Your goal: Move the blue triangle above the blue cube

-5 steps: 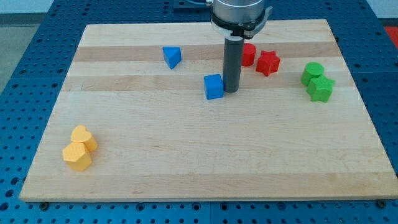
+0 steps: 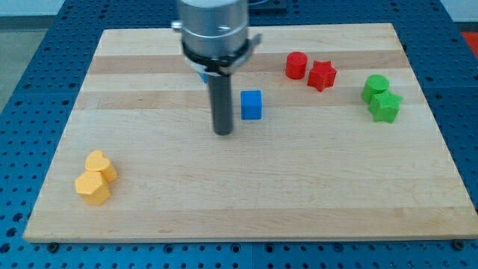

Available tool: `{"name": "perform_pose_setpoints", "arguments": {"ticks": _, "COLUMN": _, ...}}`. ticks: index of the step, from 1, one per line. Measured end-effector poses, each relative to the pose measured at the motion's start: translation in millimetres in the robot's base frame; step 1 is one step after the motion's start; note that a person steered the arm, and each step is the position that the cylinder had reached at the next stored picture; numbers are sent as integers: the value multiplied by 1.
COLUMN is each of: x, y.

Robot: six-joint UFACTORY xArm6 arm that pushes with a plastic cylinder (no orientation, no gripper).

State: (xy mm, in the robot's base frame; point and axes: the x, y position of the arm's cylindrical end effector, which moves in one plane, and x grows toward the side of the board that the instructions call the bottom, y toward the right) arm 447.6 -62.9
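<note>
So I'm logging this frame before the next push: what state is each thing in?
My tip: down on the board, to the view's left of the blue cube, apart.
Blue cube: untouched.
Blue triangle: mostly hidden behind the arm.
Red blocks: touching.
Green blocks: touching.
Yellow blocks: touching.

- Wooden board (image 2: 246, 194) lies on a blue perforated table (image 2: 30, 45).
- Blue cube (image 2: 252, 104) sits near the board's middle; my tip (image 2: 222, 132) rests just to its left.
- Blue triangle (image 2: 203, 75) is mostly hidden behind my arm.
- Red cylinder (image 2: 296, 65) and red star (image 2: 322, 75) are side by side, upper right.
- Green cylinder (image 2: 375, 87) and green star (image 2: 386, 106) touch, far right.
- Two yellow blocks, (image 2: 99, 164) and (image 2: 92, 187), touch at lower left.
</note>
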Motion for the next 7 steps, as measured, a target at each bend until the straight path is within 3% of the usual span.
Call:
{"name": "perform_pose_setpoints", "arguments": {"ticks": 2, "x": -70, "y": -50}}
{"name": "perform_pose_setpoints", "arguments": {"ticks": 4, "x": -144, "y": -42}}
{"name": "perform_pose_setpoints", "arguments": {"ticks": 7, "x": -172, "y": 18}}
